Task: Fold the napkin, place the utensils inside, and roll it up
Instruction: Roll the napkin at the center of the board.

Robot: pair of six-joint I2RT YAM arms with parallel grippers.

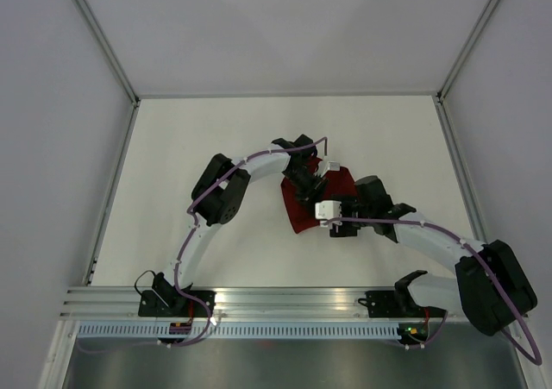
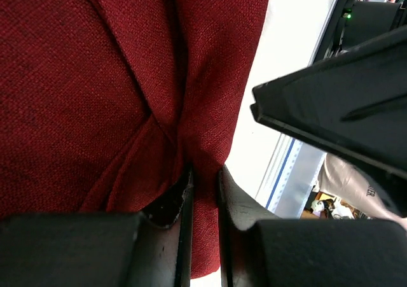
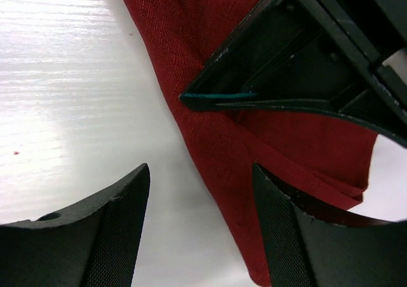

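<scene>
The dark red napkin lies bunched and folded at mid-table under both grippers. My left gripper reaches over its far part. In the left wrist view the left gripper is shut on a raised fold of the napkin. My right gripper is at the napkin's near right side. In the right wrist view the right gripper is open, low over the table, with the napkin's edge between its fingers. The left gripper's black body is just ahead of it. The fork is hidden.
The white table is bounded by grey walls and metal posts. The aluminium base rail runs along the near edge. The two arms arch toward each other, so their wrists are close together over the cloth. The right gripper's finger crowds the left wrist view.
</scene>
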